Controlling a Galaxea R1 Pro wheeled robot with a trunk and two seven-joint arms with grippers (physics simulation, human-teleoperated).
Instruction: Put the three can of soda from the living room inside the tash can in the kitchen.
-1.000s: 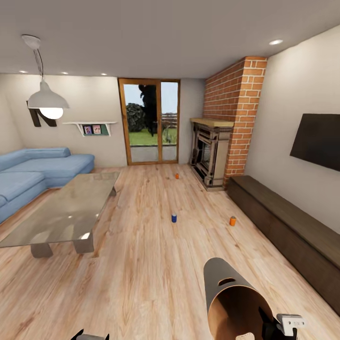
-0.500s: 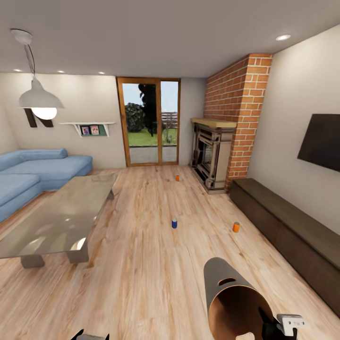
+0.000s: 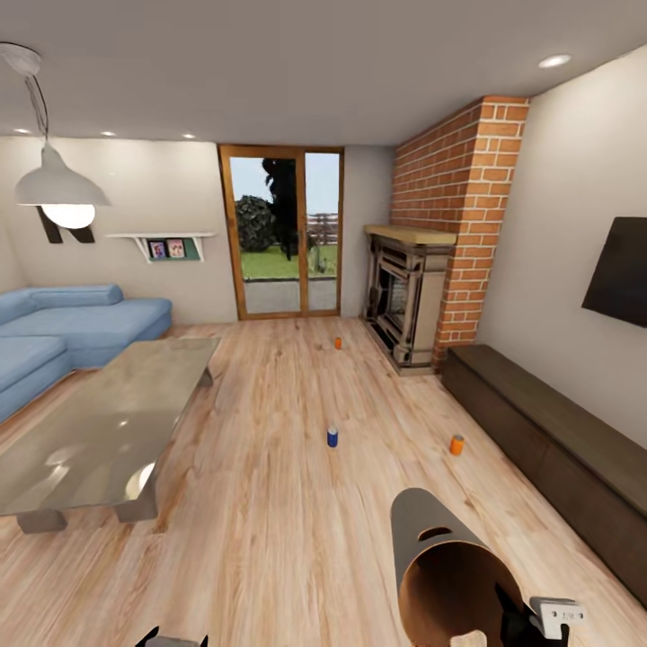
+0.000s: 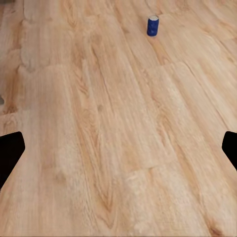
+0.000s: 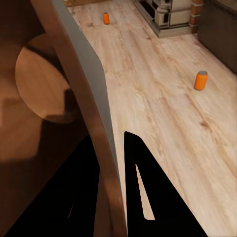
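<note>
The right gripper [image 5: 112, 163] is clamped on the rim wall of the trash can [image 3: 449, 575], one finger inside and one outside, and the can is held tilted at the near right with its tan inside shown. The left gripper's [image 4: 118, 148] fingers are spread wide over bare wood floor [image 3: 270, 503]. Three soda cans stand upright, well apart on the floor: the blue can [image 3: 332, 437] in the middle, an orange can [image 3: 457, 445] to its right near the dark bench [image 3: 539, 431], and a second orange can [image 3: 338, 342] far off by the fireplace [image 3: 404, 301].
</note>
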